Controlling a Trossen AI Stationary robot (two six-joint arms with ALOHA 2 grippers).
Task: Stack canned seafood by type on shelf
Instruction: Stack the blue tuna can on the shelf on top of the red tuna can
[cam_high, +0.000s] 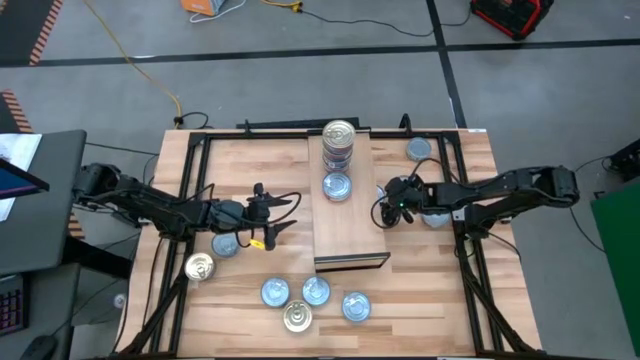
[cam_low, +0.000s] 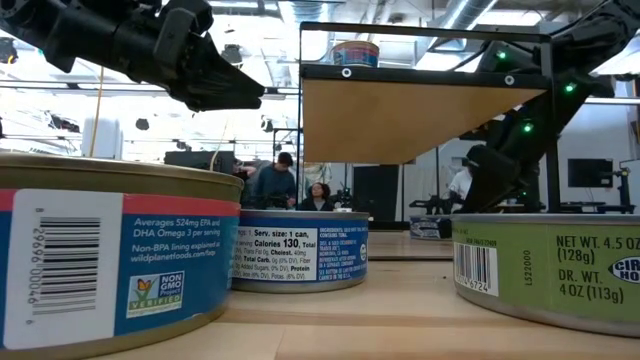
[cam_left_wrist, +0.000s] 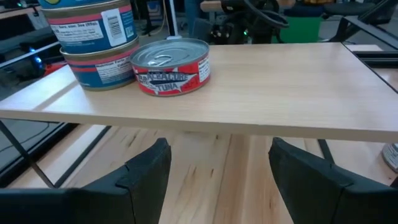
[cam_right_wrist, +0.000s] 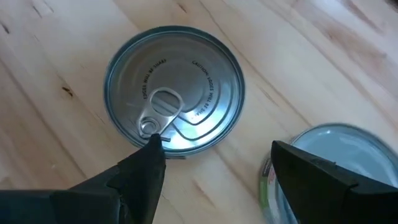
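We've got 1 stack (cam_high: 339, 146) plus 1 single tin (cam_high: 337, 186) on the shelf (cam_high: 350, 235); roughly 9 tins left on the table. Left gripper (cam_high: 268, 212) and right gripper (cam_high: 392, 203) spread wide, empty.

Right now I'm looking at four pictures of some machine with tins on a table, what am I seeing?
Two robot arms work at a wooden table. One picture looks down from above, one looks level across the tabletop, and two come from cameras on the wrists. A raised shelf carries a stack of tins and a single red tin. More loose tins lie on the table. The left end effector is open and empty, facing the shelf. The right end effector is open above a silver-topped tin.
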